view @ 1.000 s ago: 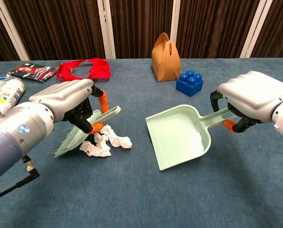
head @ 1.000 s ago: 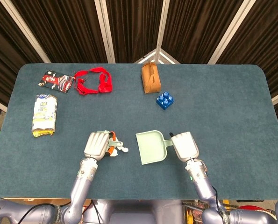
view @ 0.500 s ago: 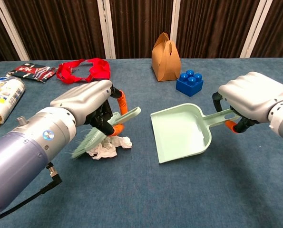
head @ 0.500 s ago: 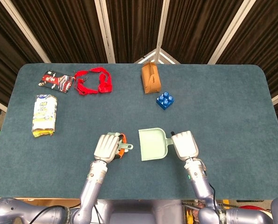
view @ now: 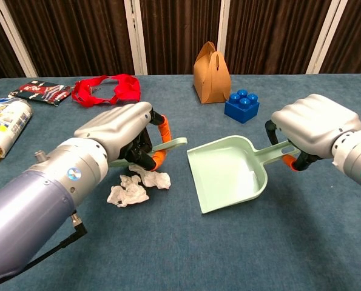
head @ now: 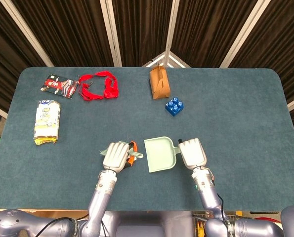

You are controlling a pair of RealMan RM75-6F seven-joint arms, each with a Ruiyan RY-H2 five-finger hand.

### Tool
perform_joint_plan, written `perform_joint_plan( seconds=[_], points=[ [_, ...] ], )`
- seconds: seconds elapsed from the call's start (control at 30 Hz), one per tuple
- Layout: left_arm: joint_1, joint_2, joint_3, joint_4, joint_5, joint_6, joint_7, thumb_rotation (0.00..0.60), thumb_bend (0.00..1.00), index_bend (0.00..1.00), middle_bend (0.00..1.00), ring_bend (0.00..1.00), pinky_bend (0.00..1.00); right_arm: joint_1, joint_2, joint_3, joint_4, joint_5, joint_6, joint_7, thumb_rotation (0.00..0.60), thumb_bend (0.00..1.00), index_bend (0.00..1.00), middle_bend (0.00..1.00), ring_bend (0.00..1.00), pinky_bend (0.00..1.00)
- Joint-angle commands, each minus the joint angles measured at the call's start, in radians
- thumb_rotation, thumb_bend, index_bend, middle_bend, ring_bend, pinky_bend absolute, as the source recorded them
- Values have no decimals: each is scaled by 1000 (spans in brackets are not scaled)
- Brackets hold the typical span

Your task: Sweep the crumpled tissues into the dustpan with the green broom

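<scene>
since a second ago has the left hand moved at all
Yes. In the head view the left hand has shifted right, toward the dustpan, away from the snack pack.

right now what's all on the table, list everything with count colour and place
crumpled tissues: white clump, count unclear, near edge, left of the dustpan
broom: one, green, above the tissues
dustpan: one, pale green, centre front, empty
paper box: one, brown, far centre
toy brick: one, blue, beside the box
strap: one, red, far left
snack packet: one, red and black, far left corner
wrapped pack: one, white and yellow, left edge
table: one, blue-grey cloth
left hand: holds the broom
right hand: holds the dustpan handle
</scene>
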Motion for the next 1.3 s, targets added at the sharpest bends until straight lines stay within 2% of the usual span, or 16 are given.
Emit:
perform_joint_plan(
  seconds=[0.03,0.23,0.6,1.0,1.17,1.3],
  points=[
    [-7,-37,-13,29,2,-2,-19,600,634,790,1000,1000,1000,0,7,-3,-2,-1,1,4,600,504,666,913,896,885],
    [-11,-50,-15,33,31,9,-15,600,634,790,1000,1000,1000,0,24,-2,-3,11,-3,16,600,504,666,913,896,886],
    [7,22,-44,-40,62,43,-2,600,673,795,1000,1000,1000,1,17,-15,-8,7,9,20,600,504,666,913,896,886],
    [32,164,-58,-151,85,46,6,600,674,807,1000,1000,1000,-1,25,-22,-30,5,23,17,600,503,666,913,896,886],
    [35,225,-50,-203,104,53,46,600,674,809,1000,1000,1000,0,24,-25,-35,4,26,14,600,504,666,913,896,886],
    [52,277,1,-246,149,68,77,600,674,811,1000,1000,1000,-1,24,-29,-40,6,28,13,600,504,666,913,896,886]
  ],
)
